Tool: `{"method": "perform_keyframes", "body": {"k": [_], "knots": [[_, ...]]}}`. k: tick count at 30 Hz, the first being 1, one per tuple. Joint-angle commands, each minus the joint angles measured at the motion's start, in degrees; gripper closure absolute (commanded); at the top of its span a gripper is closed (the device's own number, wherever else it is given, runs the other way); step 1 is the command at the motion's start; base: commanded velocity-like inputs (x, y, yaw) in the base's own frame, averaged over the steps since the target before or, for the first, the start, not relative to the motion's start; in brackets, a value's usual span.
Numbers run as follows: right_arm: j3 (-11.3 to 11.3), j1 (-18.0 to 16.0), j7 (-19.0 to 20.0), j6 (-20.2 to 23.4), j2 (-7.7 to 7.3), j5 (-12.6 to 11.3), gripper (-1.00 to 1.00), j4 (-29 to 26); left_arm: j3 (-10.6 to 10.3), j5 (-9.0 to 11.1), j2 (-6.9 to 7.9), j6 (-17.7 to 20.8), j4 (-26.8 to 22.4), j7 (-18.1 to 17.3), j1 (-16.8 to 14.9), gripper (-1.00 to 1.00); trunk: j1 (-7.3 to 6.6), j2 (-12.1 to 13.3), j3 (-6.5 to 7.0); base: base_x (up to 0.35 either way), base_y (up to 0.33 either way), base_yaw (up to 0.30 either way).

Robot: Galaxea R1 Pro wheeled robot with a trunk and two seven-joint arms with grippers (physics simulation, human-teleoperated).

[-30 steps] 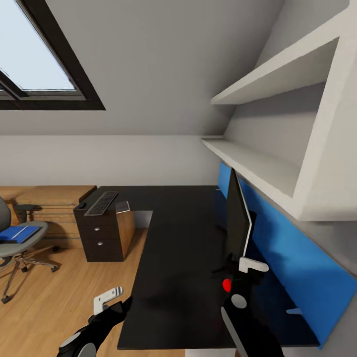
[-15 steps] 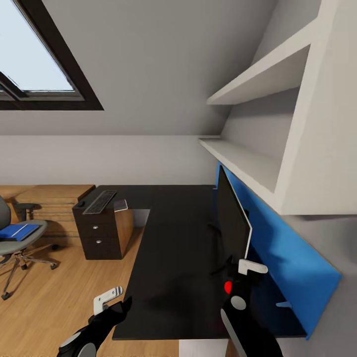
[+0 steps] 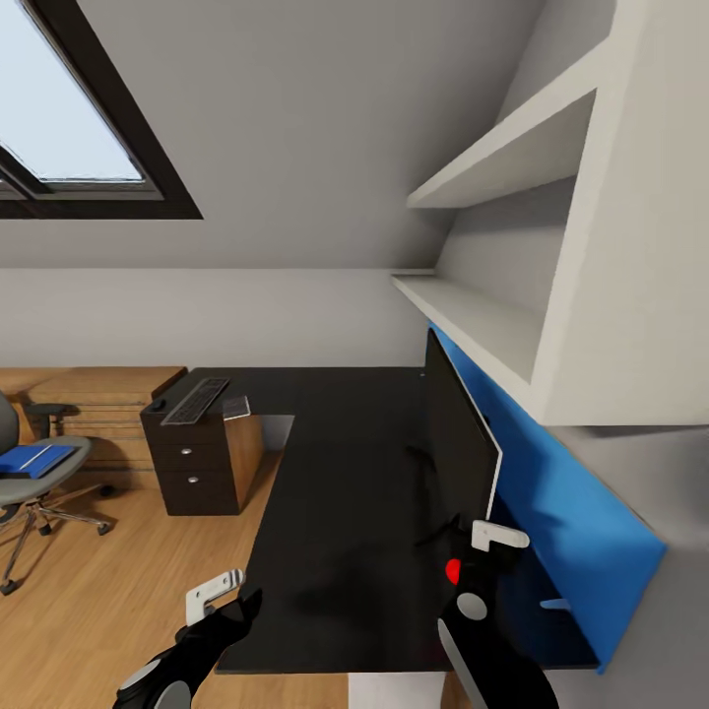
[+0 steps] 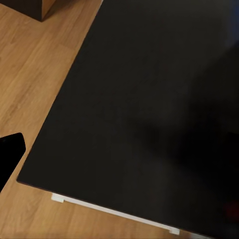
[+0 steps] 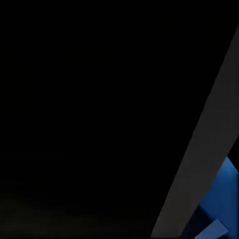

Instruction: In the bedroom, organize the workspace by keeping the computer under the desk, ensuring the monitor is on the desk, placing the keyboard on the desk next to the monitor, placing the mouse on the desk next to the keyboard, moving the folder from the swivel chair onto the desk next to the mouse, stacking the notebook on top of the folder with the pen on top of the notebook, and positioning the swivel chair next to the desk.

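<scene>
Flanking bare desk (image 3: 345, 492): left claw (image 3: 212, 594) parted, right claw (image 3: 489, 540) grip unclear.

place: I'm in an attic bedroom workspace | sloped ceiling with skylight (image 3: 69, 128) upper left | black L-shaped table (image 3: 345, 492) centre, monitor (image 3: 458, 448) on it | white wall shelves (image 3: 492, 325) right | swivel chair (image 3: 30, 473) at left edge on wood floor (image 3: 108, 591)
</scene>
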Motion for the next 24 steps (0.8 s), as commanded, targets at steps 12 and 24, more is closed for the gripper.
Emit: {"method": "perform_keyframes", "body": {"k": [12, 24], "knots": [[0.08, -0.05, -0.32, -0.09, 0.0, -0.22, -1.0, 0.05, -0.11, 0.61, 0.04, 0.04, -0.11, 0.59, -0.02, -1.0, 0.02, -0.07, -0.08, 0.0, -0.057, 0.0], [0.17, -0.05, -0.32, -0.09, 0.07, -0.22, -1.0, 0.13, -0.11, 0.62, -0.04, 0.04, -0.11, 0.58, -0.02, -1.0, 0.02, -0.07, -0.08, 0.0, -0.008, 0.0]]}}
